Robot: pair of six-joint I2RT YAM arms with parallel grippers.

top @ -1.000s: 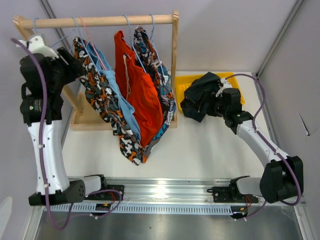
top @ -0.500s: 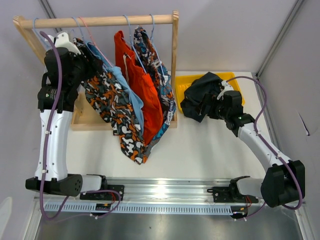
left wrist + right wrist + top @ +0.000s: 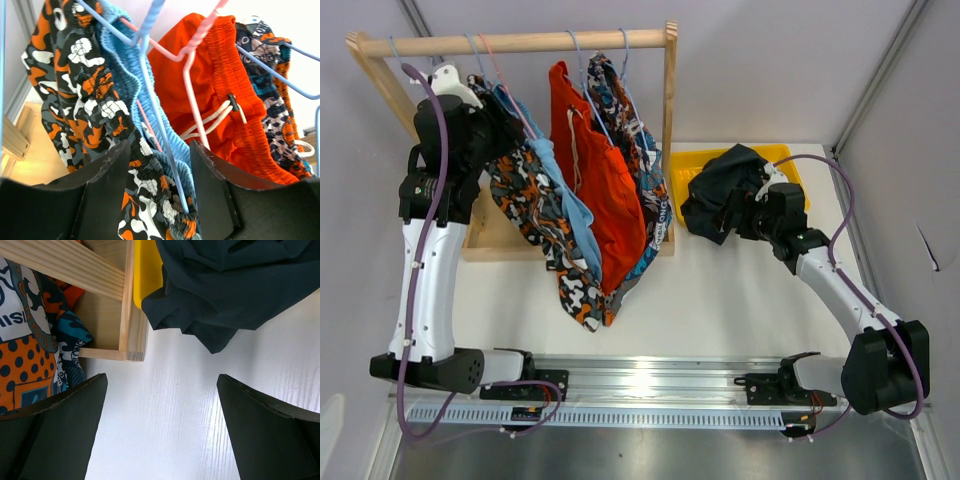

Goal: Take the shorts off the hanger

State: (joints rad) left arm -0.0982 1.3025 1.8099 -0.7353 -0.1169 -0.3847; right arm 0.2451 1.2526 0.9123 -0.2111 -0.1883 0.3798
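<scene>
Four pairs of shorts hang on wire hangers from the wooden rail [image 3: 520,42]: camouflage [image 3: 535,210], light blue [image 3: 575,215], plain orange [image 3: 605,190] and blue-orange print [image 3: 645,170]. My left gripper [image 3: 505,120] is up at the camouflage pair's top. In the left wrist view its open jaws [image 3: 160,145] straddle the camouflage waistband [image 3: 150,185], some light blue fabric [image 3: 122,65] and a blue hanger wire [image 3: 155,115]. The dark navy shorts [image 3: 720,185] lie heaped on the yellow tray [image 3: 790,155]. My right gripper [image 3: 735,215] hovers wide open beside them, holding nothing [image 3: 161,376].
The rack's wooden base [image 3: 485,240] and right post [image 3: 669,120] stand between the arms. A pink hanger [image 3: 192,85] carries the light blue pair. The navy heap [image 3: 235,285] overhangs the tray's edge [image 3: 146,275] above white tabletop [image 3: 165,430].
My left arm swung right from the rack's left end onto the camouflage shorts, and its jaws narrowed a little. The hanging shorts swayed. The right arm barely moved.
</scene>
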